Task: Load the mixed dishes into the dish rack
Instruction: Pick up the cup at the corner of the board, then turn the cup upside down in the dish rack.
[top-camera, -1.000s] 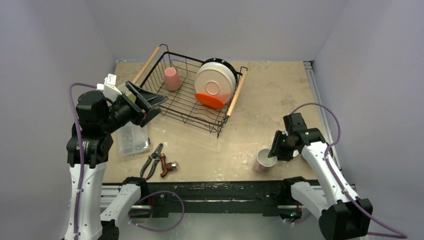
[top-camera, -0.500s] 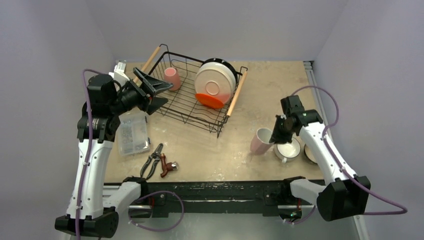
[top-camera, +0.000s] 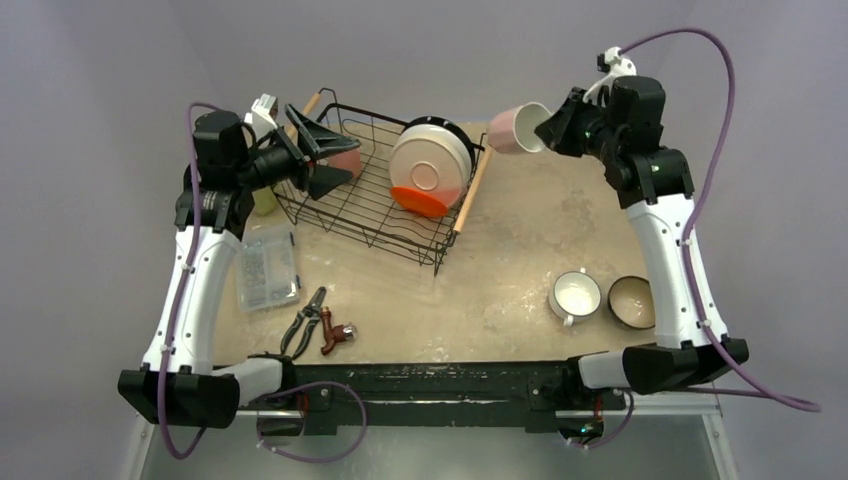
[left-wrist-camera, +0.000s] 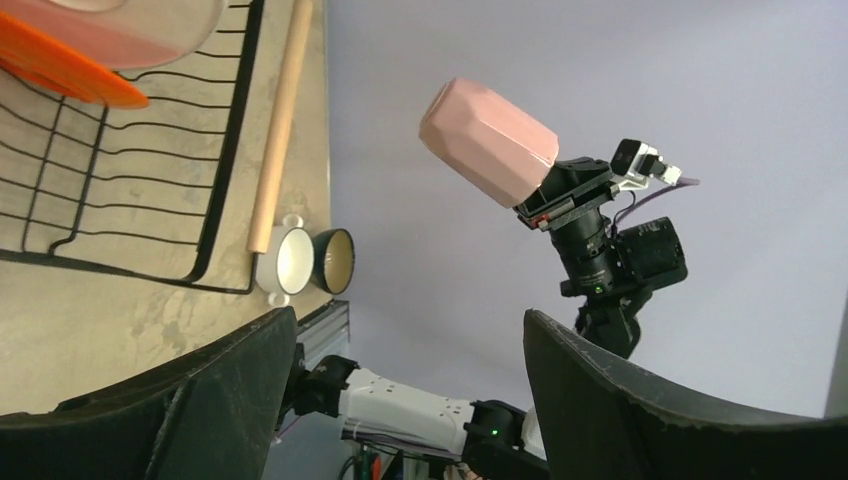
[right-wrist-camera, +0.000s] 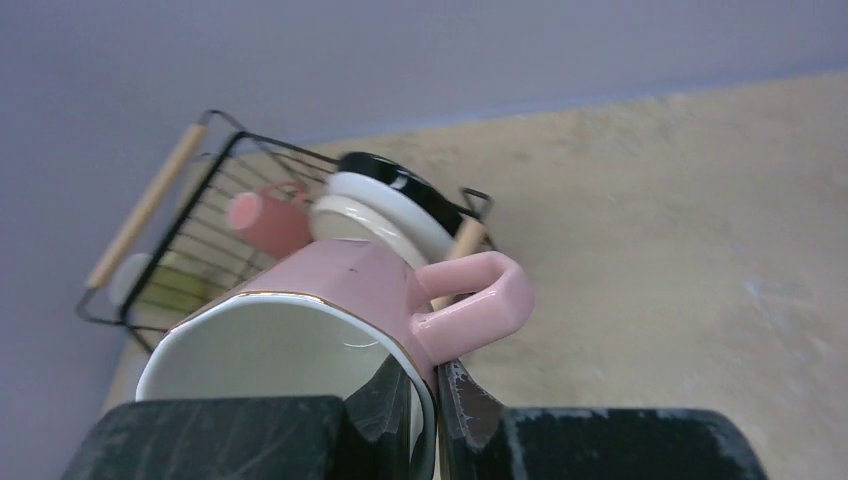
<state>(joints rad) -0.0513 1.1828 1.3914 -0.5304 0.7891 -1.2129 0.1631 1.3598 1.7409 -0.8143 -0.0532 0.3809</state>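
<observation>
A: Step in hand, as you read it?

B: Carrying. The right gripper (top-camera: 548, 125) pinches the pink mug (top-camera: 515, 128) by its rim beside the handle, one finger inside and one outside. The mug hangs high in the air, tipped on its side with its base toward the rack (top-camera: 365, 215), just off the rack's far right corner. It is not in yet.

A: What does the next move call for?

B: I'd judge a swing left and down to the open wire floor between the plates (top-camera: 430, 165) and the small pink cup (right-wrist-camera: 262, 222), then a turn to stand the mug mouth down before letting go. The upright plates stand close to that path, so a clip is the risk.

A: And the arms?

B: The right arm is stretched tall and far, its wrist bent toward the rack. The left arm reaches over the rack's left end. The left gripper (top-camera: 335, 160) hovers above the cup, jaws spread wide and holding nothing. It may need to give way.

A: What is left to load?

B: The white mug (top-camera: 575, 295) and dark bowl (top-camera: 632, 300) sit side by side on the table, well apart from the rack. A yellow-green mug (top-camera: 263, 200) seems to sit just outside the rack's left side.
</observation>
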